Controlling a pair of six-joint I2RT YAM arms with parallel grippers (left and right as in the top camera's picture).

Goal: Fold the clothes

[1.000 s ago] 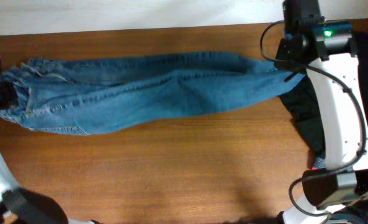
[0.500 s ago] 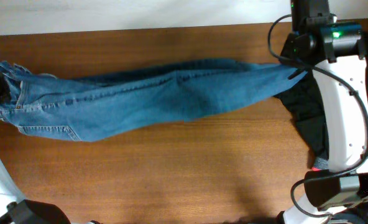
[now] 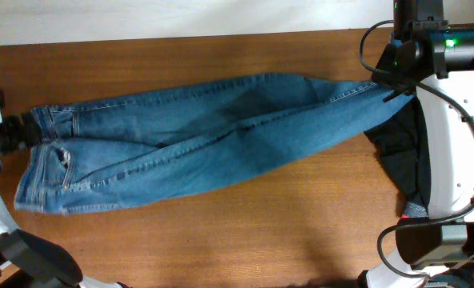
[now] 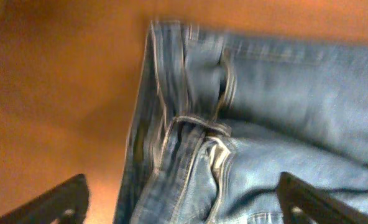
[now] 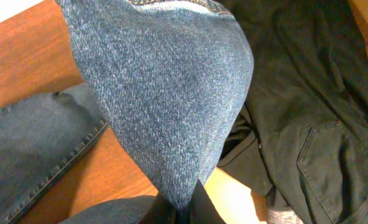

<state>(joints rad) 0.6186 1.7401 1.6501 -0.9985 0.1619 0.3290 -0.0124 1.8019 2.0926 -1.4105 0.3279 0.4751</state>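
The clothes are blue denim jeans (image 3: 221, 136) stretched across the table, with the waistband at the left and the leg ends at the right. My left gripper (image 3: 13, 130) sits at the waistband's far corner. In the left wrist view it (image 4: 184, 208) is open, its fingers (image 4: 66, 202) spread wide above the waistband and belt loop (image 4: 224, 93), pinching nothing. My right gripper (image 3: 393, 80) is shut on the leg ends at the back right. In the right wrist view the denim (image 5: 165, 106) hangs in a bunch from the shut fingertips (image 5: 184, 211).
A dark garment (image 3: 397, 152) lies crumpled at the right, under and beside the lifted leg ends, and shows with a pocket seam in the right wrist view (image 5: 308, 112). The right arm's white links (image 3: 449, 152) stand along the right edge. The table's back edge (image 3: 181, 38) meets a white wall.
The left gripper has opened and let go of the waistband, which has dropped and spread on the table toward the front. The right gripper has shifted slightly right with the leg ends.
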